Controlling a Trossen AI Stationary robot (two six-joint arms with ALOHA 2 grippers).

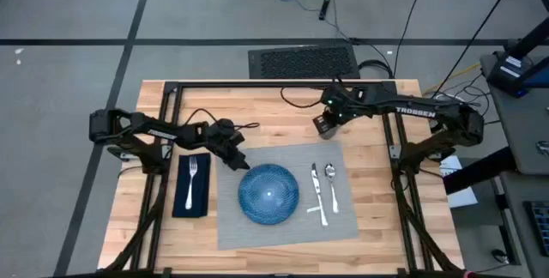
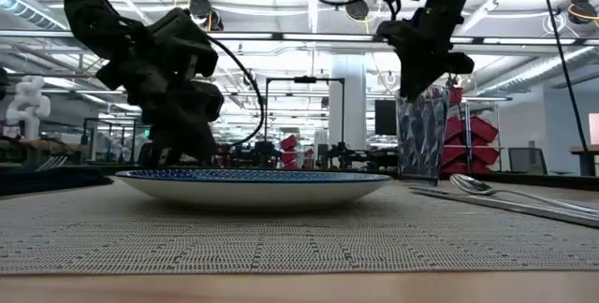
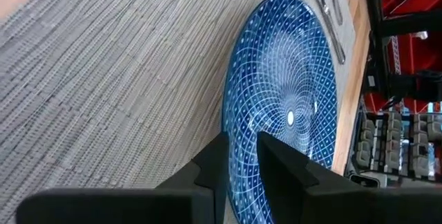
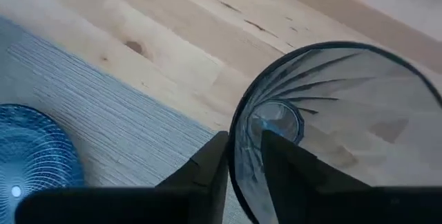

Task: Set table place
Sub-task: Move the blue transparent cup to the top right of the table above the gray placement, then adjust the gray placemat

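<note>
the right gripper point(image 4: 243, 156) was clamped on the rim of one clear ribbed drinking glass point(image 4: 331, 127), held just past the far right corner of the light-grey woven fabric placemat point(image 1: 287, 226) on the light butcher-block wooden table point(image 1: 377, 235); the open spot above the cutlery lay toward the far side; the left gripper point(image 3: 240, 156) pinched the one blue patterned round plate point(image 1: 268, 194) by its rim; counted: one fork point(image 1: 193, 179) on one dark navy napkin point(image 1: 190, 202), one knife point(image 1: 316, 194), one spoon point(image 1: 331, 184).

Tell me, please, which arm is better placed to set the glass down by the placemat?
The right: its gripper is shut on the glass beyond the placemat's far right corner; the left gripper grips the plate rim.
</note>
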